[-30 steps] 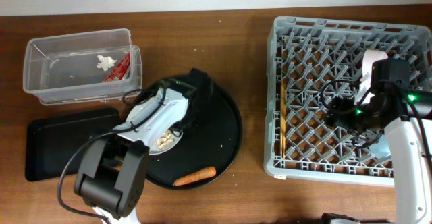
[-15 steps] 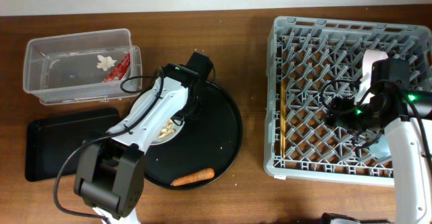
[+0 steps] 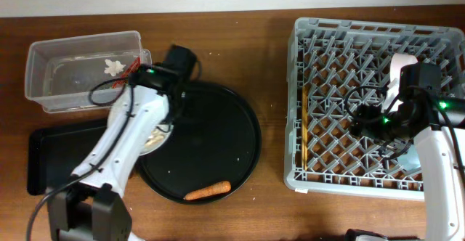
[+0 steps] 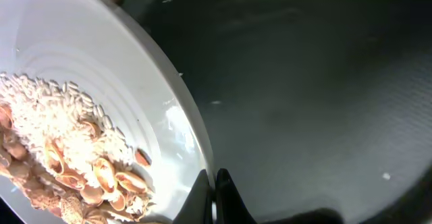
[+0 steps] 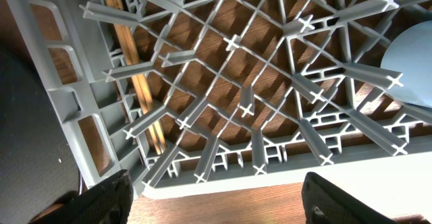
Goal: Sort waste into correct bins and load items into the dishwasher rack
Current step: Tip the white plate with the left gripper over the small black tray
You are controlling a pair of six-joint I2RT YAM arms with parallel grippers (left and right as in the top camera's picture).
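My left gripper (image 4: 214, 183) is shut on the rim of the round white plate (image 4: 101, 96), which carries beige food scraps (image 4: 61, 163) and rice. In the overhead view the gripper (image 3: 166, 123) holds the plate (image 3: 154, 139) over the left edge of the round black tray (image 3: 218, 139); my arm hides most of the plate. An orange carrot stick (image 3: 208, 190) lies on that tray. The clear tub (image 3: 51, 88) holds the tissue (image 3: 110, 67) and the red sachet (image 3: 129, 72). The flat black tray (image 3: 54, 157) lies below it. My right gripper (image 5: 229, 204) is open over the grey rack (image 3: 341, 59).
The chopsticks (image 3: 304, 125) lie along the rack's left side and show in the right wrist view (image 5: 138, 82). A white-pink cup (image 3: 402, 65) stands in the rack by my right arm. A light-blue cup (image 5: 413, 65) sits in the rack at the right.
My left arm has swung the plate left, from the middle of the round black tray to its left edge near the two bins. The right arm has not moved.
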